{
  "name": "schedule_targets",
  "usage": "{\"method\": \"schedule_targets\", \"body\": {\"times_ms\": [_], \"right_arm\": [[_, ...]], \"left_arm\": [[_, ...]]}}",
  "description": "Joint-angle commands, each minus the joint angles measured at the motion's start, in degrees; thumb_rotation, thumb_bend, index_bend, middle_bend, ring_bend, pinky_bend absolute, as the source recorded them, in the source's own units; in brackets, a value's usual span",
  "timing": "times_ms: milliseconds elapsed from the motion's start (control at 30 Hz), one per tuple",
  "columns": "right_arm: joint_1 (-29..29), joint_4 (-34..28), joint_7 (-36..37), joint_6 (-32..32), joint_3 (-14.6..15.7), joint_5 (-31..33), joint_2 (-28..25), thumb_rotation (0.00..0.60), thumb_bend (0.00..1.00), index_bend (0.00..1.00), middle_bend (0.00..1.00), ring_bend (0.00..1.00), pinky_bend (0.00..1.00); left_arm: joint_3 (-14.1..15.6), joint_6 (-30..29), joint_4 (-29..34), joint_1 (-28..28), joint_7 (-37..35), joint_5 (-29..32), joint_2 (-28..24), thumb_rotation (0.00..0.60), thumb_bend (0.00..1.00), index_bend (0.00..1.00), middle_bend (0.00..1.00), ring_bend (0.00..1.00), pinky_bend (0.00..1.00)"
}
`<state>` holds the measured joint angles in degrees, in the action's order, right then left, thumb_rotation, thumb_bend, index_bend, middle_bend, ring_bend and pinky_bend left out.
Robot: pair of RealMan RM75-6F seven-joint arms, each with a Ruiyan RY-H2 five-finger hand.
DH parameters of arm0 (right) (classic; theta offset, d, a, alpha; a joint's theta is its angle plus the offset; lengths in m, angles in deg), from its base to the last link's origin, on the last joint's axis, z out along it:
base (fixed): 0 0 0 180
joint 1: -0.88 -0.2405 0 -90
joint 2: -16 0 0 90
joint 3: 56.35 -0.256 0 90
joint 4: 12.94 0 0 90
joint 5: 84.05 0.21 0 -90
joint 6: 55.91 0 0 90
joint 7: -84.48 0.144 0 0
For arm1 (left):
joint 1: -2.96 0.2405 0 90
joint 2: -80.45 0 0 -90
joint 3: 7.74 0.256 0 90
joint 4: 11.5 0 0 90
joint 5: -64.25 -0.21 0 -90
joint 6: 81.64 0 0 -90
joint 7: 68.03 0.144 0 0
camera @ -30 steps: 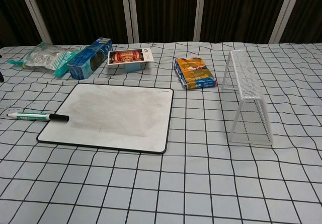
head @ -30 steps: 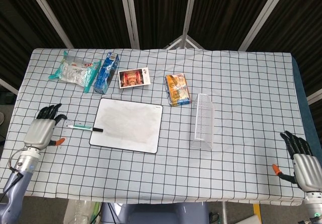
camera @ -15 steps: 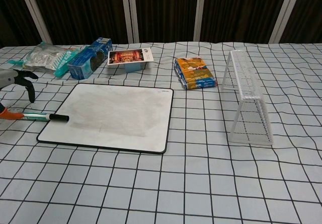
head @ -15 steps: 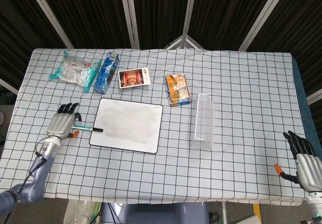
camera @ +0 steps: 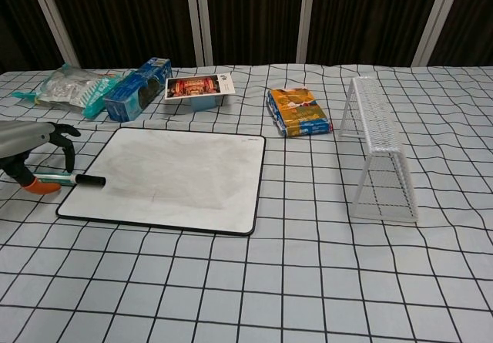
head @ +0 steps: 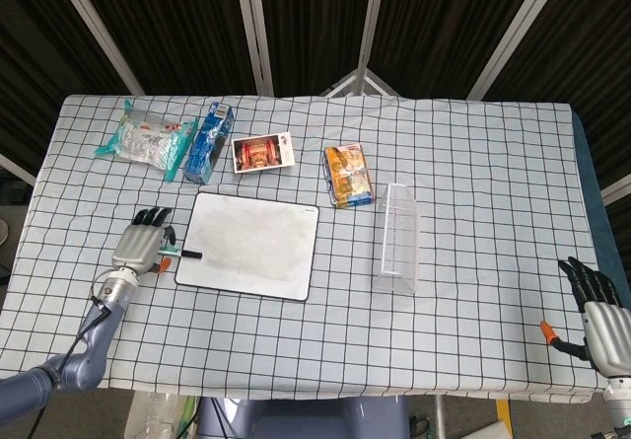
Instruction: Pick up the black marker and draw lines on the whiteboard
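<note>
- Since a second ago: left hand now over the barrel of the black marker, having travelled from the table's 9 o'clock edge toward centre; right hand slipped a little lower at the 4 o'clock corner.
- Progress, by judgement: very early. Whiteboard lies blank apart from a faint grey smear, no lines drawn. Marker not yet lifted, flat on the cloth with its black cap over the board's 9 o'clock edge.
- Left to do: close on the marker, raise it, uncap if needed, then stroke across the board.
- Left hand: fingers spread and arched above the marker in the chest view, orange thumb tip low beside the barrel; no firm grasp visible, so released rather than grasping.
- Right hand: fingers apart, holding nothing, well clear of everything else.
- Containers, largest first: white wire rack at 3 o'clock of the board, nothing inside it as far as visible.
- Clear plastic bag at 11 o'clock, contents teal and white, too small to identify.
- Blue box just beside the bag, closed.
- Orange packet at 1 o'clock of the board, sealed.
- Small red-printed card box at 12 o'clock, contents hidden.
</note>
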<state>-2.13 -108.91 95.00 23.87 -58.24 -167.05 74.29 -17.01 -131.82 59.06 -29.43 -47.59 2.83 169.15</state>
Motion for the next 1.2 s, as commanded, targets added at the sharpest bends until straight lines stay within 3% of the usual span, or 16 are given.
{"method": "schedule_targets", "body": {"times_ms": [33, 433, 667, 933, 1200], "right_arm": [[0.02, -0.02, 0.05, -0.03, 0.03, 0.01, -0.01, 0.600, 0.30, 0.00, 0.00, 0.00, 0.00], [0.12, -0.20, 0.05, 0.29, -0.12, -0.04, 0.07, 0.600, 0.30, 0.00, 0.00, 0.00, 0.00], [-0.06, -0.10, 0.14, 0.04, -0.36, 0.23, 0.32, 0.600, 0.30, 0.00, 0.00, 0.00, 0.00], [-1.03, -0.38, -0.09, -1.09, -0.25, -0.74, 0.70, 0.600, 0.30, 0.00, 0.00, 0.00, 0.00], [-1.39, -0.73, 0.05, -1.75, -0.43, -0.22, 0.78, 0.600, 0.30, 0.00, 0.00, 0.00, 0.00]], "left_arm": [[0.05, -0.02, -0.04, -0.10, -0.19, 0.09, 0.10, 0.600, 0.49, 0.49, 0.06, 0.00, 0.00], [-0.03, -0.39, 0.42, -0.28, -0.97, 1.53, 0.06, 0.600, 0.57, 0.63, 0.08, 0.00, 0.00], [-1.87, -3.28, 4.35, 0.13, -6.18, -0.78, -1.53, 0.600, 0.58, 0.65, 0.11, 0.00, 0.00], [-6.07, -8.95, 11.88, 1.00, -21.90, -7.28, -2.07, 0.600, 0.57, 0.66, 0.12, 0.00, 0.00], [-9.46, -7.53, 14.07, -0.55, -37.98, -8.73, 1.41, 0.600, 0.57, 0.69, 0.15, 0.00, 0.00]]}}
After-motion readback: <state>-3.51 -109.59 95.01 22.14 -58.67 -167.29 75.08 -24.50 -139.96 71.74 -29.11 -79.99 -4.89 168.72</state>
